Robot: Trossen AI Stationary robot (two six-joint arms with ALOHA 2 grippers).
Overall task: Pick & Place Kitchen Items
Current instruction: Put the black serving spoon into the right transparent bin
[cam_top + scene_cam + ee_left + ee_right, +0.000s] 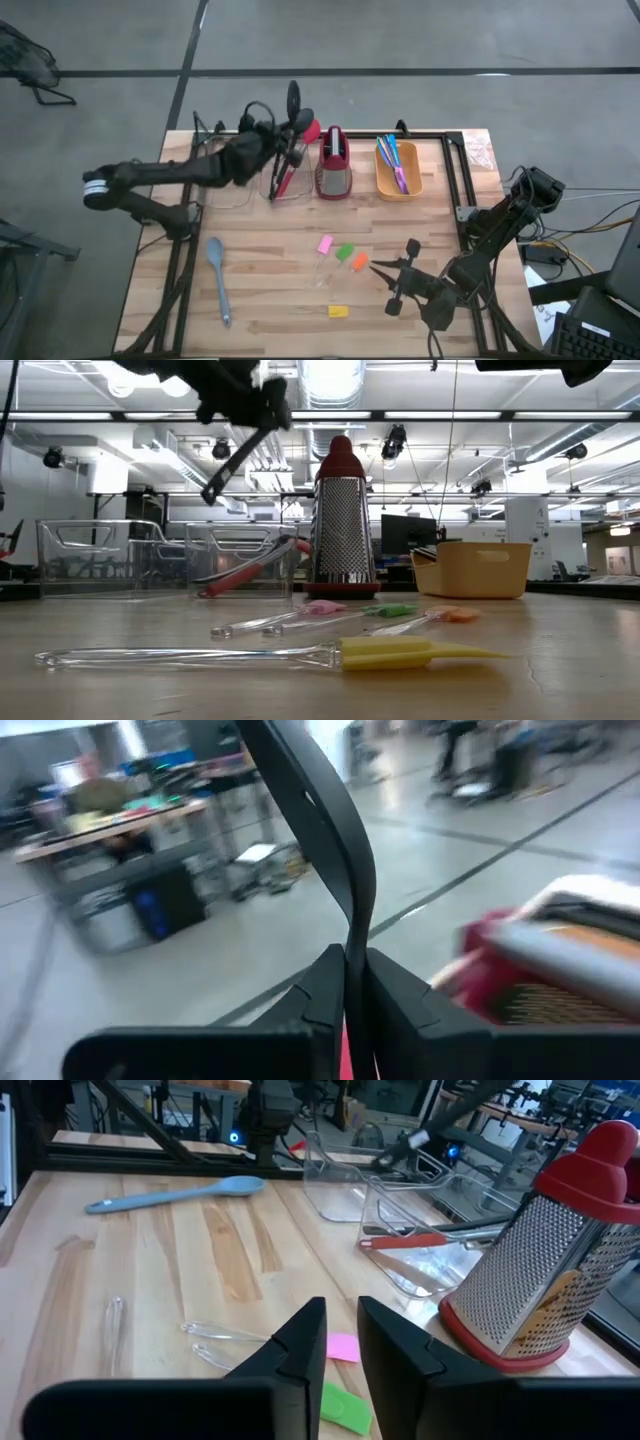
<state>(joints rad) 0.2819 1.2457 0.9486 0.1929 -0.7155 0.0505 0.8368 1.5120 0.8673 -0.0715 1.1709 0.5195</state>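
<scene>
My left gripper [278,143] is high over the table's far side, above the clear bins, shut on a black long-handled spoon [293,100]. A red spoon [287,178] leans inside a clear bin [270,185]. A grey-blue spoon [217,275] lies flat at the near left. Pink [325,243], green [344,252], orange [358,261] and yellow [338,311] blocks on clear handles lie mid-table. My right gripper [340,1320] hovers by the orange block, a narrow empty gap between its fingers. My left gripper pinches the black spoon's handle [355,935] between its two fingers, which lie level and across the handle. The spoon is lifted clear of everything and slanted. Its bowl end [293,95] is up past the far edge, and its other end [210,495] slopes down above the bins.
A red-topped grater [333,165] stands upright at the far middle. Right of it an orange bin [398,175] holds thin blue and pink cutlery. A second clear bin [225,175] sits left of the first. Bare wood lies along the near edge.
</scene>
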